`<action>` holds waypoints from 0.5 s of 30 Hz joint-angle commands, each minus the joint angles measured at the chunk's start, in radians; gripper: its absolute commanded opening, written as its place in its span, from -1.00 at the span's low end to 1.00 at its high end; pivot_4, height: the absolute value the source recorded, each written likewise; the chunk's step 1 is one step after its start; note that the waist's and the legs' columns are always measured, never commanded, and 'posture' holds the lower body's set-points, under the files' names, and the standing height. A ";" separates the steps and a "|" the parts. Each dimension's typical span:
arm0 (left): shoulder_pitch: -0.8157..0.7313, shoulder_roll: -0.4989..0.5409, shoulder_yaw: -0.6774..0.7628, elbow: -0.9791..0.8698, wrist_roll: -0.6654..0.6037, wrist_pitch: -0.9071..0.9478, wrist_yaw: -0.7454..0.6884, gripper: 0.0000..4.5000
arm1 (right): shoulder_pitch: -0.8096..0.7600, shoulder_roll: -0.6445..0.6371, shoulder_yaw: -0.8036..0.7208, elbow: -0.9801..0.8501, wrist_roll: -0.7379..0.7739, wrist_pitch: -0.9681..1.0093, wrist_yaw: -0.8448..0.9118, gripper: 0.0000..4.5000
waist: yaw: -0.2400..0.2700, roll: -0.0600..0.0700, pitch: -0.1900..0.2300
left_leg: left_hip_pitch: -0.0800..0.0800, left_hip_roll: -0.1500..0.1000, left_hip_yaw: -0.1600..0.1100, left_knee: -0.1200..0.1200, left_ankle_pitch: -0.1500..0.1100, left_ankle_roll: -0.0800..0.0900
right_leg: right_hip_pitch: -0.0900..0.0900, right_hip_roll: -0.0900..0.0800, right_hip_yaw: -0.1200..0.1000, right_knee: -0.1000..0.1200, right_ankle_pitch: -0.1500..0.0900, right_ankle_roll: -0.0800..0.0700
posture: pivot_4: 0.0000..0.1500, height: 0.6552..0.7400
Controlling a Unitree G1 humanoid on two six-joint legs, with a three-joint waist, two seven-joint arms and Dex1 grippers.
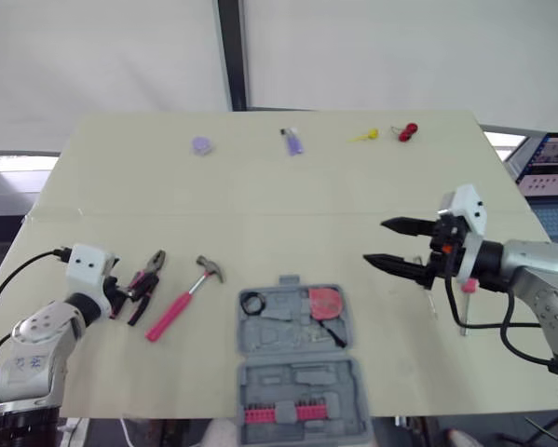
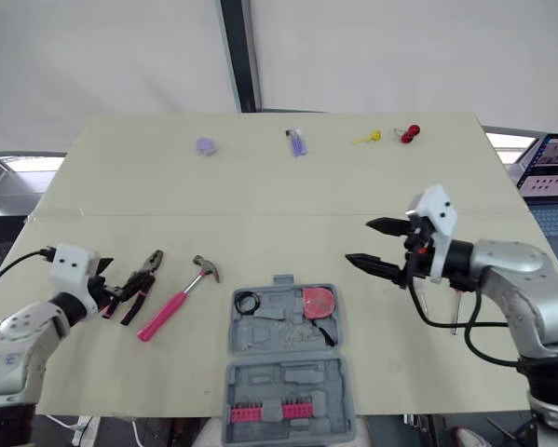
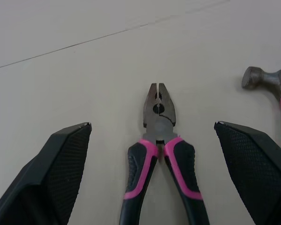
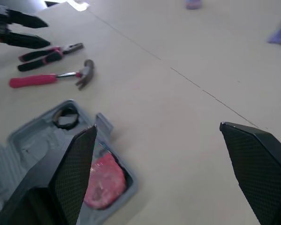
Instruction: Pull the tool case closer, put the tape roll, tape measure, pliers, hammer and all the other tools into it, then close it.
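Black-and-pink steel pliers (image 3: pixel 161 154) lie shut on beige table (image 1: pixel 260 186), approx 10 o'clock of open grey plastic tool case (image 1: pixel 244 372). L gripper (image 3: pixel 152 125) wide open, empty, fingers (image 3: pixel 65 159) either side of handles, not touching. Risk: off-centre closure skews pliers or knocks pink-handled hammer (image 1: pixel 185 298), just beside at 3 o'clock. R gripper (image 1: pixel 374 241) open, empty, 2 o'clock of case.

The pliers' (image 3: pixel 161 154) 2 handle ends run off the left wrist view; the purple item (image 1: pixel 202 145) at the table's (image 1: pixel 260 205) far edge is too small to identify.
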 commanded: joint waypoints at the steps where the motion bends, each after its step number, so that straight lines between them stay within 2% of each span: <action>1: -0.025 0.000 -0.002 -0.048 0.013 0.085 0.050 1.00 | -0.046 -0.002 0.051 -0.061 0.030 -0.005 0.074 0.96 | 0.000 0.000 0.000 | 0.000 0.000 0.000 0.000 0.000 0.000 | 0.000 0.000 0.000 0.000 0.000 0.000 | 1.00 1.00; 8: -0.035 -0.036 -0.032 -0.087 0.017 0.202 0.104 1.00 | -0.132 0.032 0.158 0.008 -0.053 -0.090 0.143 0.96 | 0.001 0.000 0.000 | 0.000 0.000 0.000 0.001 0.000 0.000 | 0.000 0.000 0.000 0.001 0.000 0.000 | 1.00 1.00; 15: -0.073 -0.052 -0.042 -0.039 0.036 0.275 0.145 1.00 | -0.150 0.064 0.176 0.033 -0.079 -0.114 0.154 0.96 | 0.000 0.000 0.000 | 0.000 0.000 0.000 0.001 0.000 0.000 | 0.000 0.000 0.000 0.001 0.000 0.000 | 1.00 1.00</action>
